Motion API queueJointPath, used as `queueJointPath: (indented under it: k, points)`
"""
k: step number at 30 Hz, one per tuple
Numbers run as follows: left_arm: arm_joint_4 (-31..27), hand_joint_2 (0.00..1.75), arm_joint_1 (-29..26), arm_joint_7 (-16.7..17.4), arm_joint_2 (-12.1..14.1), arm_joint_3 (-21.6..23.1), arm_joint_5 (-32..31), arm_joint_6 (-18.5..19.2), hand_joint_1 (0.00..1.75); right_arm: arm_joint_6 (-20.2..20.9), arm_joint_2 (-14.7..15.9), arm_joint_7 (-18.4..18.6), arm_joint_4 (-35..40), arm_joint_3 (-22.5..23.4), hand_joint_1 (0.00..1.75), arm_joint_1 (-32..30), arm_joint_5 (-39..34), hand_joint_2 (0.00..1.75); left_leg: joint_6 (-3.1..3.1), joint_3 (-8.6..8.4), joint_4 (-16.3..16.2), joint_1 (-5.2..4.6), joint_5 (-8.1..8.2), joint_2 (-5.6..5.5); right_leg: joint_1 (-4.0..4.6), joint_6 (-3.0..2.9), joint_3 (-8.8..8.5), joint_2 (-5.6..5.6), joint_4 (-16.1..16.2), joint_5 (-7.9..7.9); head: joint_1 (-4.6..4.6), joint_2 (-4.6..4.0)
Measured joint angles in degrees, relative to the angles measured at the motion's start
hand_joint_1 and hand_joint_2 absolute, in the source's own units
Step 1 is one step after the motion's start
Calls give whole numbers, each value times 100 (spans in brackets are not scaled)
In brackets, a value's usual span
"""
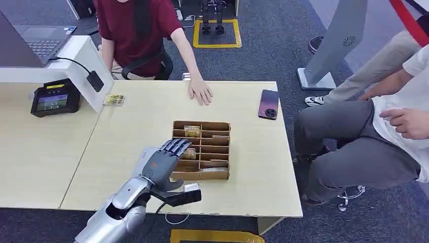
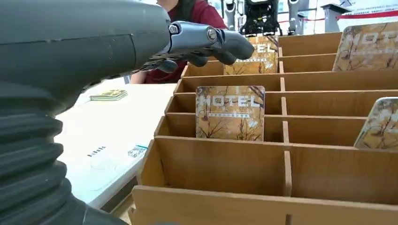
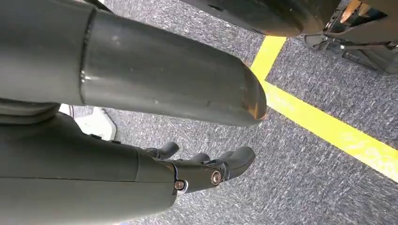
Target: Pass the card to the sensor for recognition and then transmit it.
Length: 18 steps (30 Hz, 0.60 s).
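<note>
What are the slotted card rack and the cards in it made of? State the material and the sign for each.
Card rack: looks like thin unpainted wood or fibreboard, matte brown, with flat cut dividers and paler edges.
Cards: probably glossy plastic or laminated card, given the rounded corners, printed HOTEL artwork and slight sheen; the exact stock cannot be told.

The left hand is covering the box's nine o'clock cells and the edge of one card. A laptop is running off the picture at ten o'clock. The reader's screen is showing too small to read.
</note>
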<state>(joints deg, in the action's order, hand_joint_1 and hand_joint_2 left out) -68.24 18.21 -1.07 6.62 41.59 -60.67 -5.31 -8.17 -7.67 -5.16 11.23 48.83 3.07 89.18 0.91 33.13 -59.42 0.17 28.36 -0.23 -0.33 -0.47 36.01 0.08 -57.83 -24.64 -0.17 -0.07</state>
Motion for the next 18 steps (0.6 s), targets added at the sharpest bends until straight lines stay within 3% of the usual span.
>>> queueJointPath:
  k: [18]
  points:
    - [70,175,29,0,-77,-37,0,0,0,-7,-9,0,0,0,0,-1,4,0,0,0,0,0,0,0,0,0,0,0,0,0,0,0]
